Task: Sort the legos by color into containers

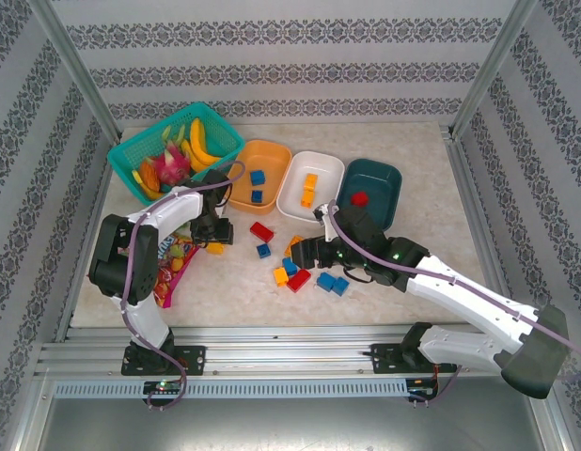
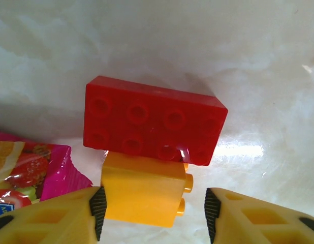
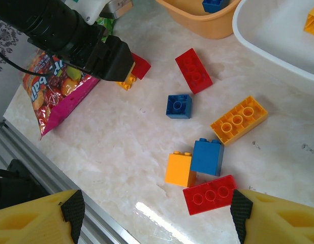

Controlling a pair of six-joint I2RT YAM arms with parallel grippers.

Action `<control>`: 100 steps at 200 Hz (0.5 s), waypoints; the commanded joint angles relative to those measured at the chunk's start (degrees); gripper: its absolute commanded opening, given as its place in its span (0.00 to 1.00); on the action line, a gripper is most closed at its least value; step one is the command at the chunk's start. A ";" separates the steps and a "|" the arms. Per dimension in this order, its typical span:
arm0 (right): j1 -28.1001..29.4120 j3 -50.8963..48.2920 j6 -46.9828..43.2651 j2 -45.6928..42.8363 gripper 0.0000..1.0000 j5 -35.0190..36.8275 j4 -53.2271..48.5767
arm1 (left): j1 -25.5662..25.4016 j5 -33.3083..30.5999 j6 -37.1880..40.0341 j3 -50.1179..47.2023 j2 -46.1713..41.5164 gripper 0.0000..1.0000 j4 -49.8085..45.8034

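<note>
Centre open L tool [image 2: 155, 214] around yellow lego [image 2: 142, 192] on tabletop [image 2: 248, 61], just beside red lego [image 2: 152, 122], & squeeze w/o bumping red; R tool [image 3: 156, 213] open too.

Lab enclosure, aluminium frame [image 1: 290, 357], wallpapered walls [image 1: 290, 70]

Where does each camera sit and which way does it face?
Top external: above, behind; looks down on table, left arm, right arm.
Left wrist: wrist-mounted, looks down past left gripper at red brick, yellow brick.
Right wrist: wrist-mounted, looks past right gripper at loose bricks, left arm.
Shared: both wrist views show snack bag.
</note>
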 commanded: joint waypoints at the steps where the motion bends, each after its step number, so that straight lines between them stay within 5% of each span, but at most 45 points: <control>1: 0.39 -0.77 1.04 0.46 0.78 0.55 0.50 | -1.12 -1.13 -0.64 -0.97 -1.72 0.62 0.31; 39: 0.40 -1.07 1.24 1.21 0.78 0.52 0.57 | -1.44 5.77 -4.88 -1.77 -7.26 0.59 1.93; 100: 0.39 -0.47 1.75 3.07 0.78 -0.11 1.57 | -0.67 -3.07 -3.70 0.25 -6.69 0.71 -4.05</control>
